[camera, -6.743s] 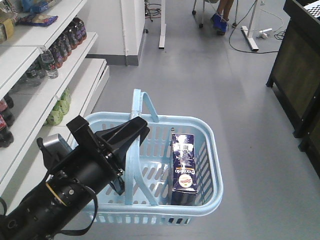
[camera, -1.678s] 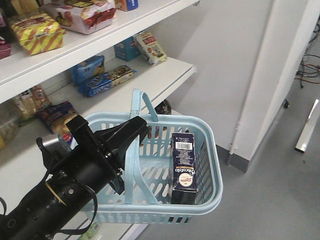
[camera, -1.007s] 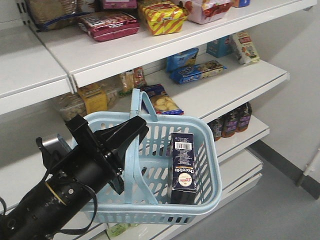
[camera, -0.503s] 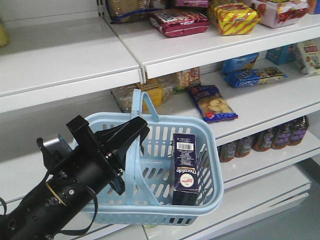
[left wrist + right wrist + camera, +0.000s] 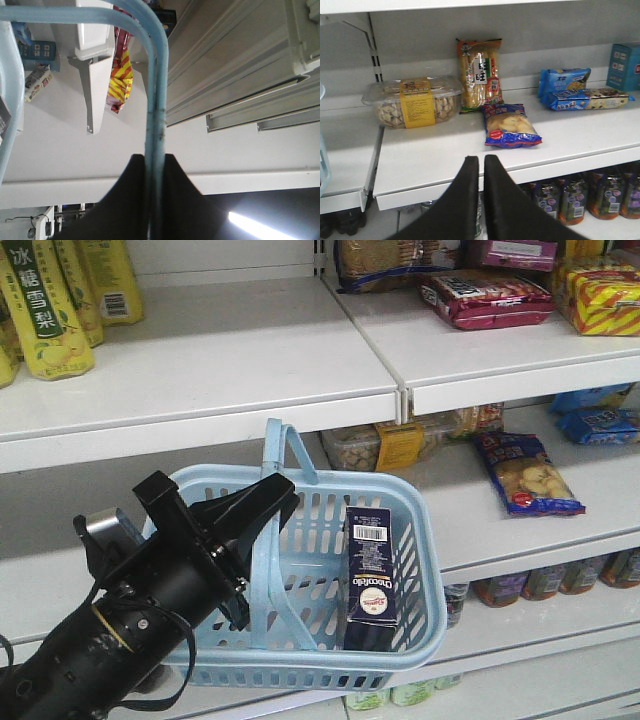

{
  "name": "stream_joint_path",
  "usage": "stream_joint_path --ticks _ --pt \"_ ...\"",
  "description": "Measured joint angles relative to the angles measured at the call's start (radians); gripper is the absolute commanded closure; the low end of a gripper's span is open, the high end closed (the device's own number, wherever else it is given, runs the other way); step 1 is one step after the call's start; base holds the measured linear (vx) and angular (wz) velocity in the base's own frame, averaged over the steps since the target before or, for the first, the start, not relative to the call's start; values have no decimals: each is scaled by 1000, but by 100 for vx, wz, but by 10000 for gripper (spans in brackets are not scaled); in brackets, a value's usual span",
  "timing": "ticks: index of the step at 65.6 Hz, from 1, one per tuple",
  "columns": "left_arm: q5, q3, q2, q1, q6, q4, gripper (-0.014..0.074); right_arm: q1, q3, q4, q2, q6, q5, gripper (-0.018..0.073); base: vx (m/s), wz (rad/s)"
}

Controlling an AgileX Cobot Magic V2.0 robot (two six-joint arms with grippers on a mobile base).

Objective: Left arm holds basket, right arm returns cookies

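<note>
The light blue basket point(image 5: 428, 540) hangs in front of the shelves in the front view. Its two hoop handles point(image 5: 268, 540) are pressed together between the fingers of my left gripper point(image 5: 272, 502), which is shut on them. In the left wrist view the handles point(image 5: 157, 75) run straight up out of the left gripper point(image 5: 155, 159). The cookies point(image 5: 368, 565), a dark navy carton with a white barcode on top, stand upright against the basket's right wall. My right gripper point(image 5: 481, 160) shows only in the right wrist view, shut on nothing, in front of a white shelf edge point(image 5: 445, 192).
White shelves fill the view. A blue snack bag point(image 5: 511, 126), a clear tub with a yellow label point(image 5: 414, 102), an orange pack point(image 5: 480, 72) and blue biscuit packs point(image 5: 570, 90) lie on the middle shelf. Yellow bottles point(image 5: 45, 310) stand upper left, dark bottles point(image 5: 570, 200) below.
The view has swept left along the shelves, so the goods have slid right and yellow bottles have come in at top left. Basket, carton and left gripper keep their places.
</note>
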Motion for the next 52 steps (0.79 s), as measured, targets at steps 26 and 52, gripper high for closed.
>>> stream_joint_path --ticks 26,52 --pt "6 0 0 -16 -15 93 599 0 0 0 0 0 0 566 8 30" --pt "-6 0 -1 -27 -27 170 599 0 0 0 0 0 0 566 5 19"
